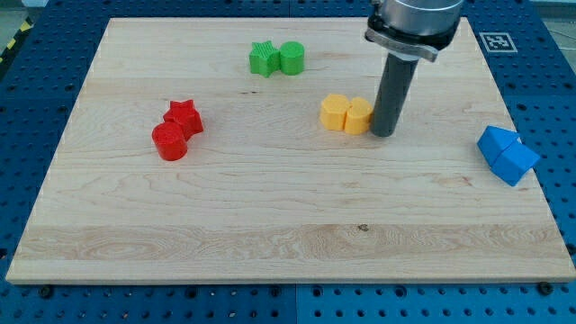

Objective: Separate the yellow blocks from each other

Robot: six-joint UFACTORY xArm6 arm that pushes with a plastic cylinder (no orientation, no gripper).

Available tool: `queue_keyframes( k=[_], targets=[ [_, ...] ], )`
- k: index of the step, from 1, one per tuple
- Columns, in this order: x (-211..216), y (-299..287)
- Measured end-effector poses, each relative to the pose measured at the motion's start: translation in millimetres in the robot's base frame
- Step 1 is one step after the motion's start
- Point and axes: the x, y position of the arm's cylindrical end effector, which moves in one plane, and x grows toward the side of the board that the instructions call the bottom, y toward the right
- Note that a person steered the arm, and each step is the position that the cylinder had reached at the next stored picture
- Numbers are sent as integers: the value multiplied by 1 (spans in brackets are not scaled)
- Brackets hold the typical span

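Observation:
Two yellow blocks sit touching near the board's middle, a little toward the view's top: the left yellow block (334, 112) and the right yellow block (357, 116). Their exact shapes are hard to make out. My tip (382, 133) stands at the right side of the right yellow block, touching it or nearly so. The dark rod rises from there to the arm at the view's top.
A green star (262, 59) and green cylinder (292, 58) touch near the top. A red star (184, 117) and red cylinder (169, 142) touch at the left. Two blue blocks (507, 154) sit at the board's right edge (531, 135).

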Motion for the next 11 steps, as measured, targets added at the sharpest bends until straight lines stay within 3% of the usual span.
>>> queue_keyframes(
  k=[2, 3, 4, 5, 6, 8, 10, 11],
  targets=[
    [-1, -8],
    [21, 3],
    [26, -25],
    [10, -75],
    [-11, -88],
    [20, -52],
    [-22, -51],
    [-8, -29]
  ],
)
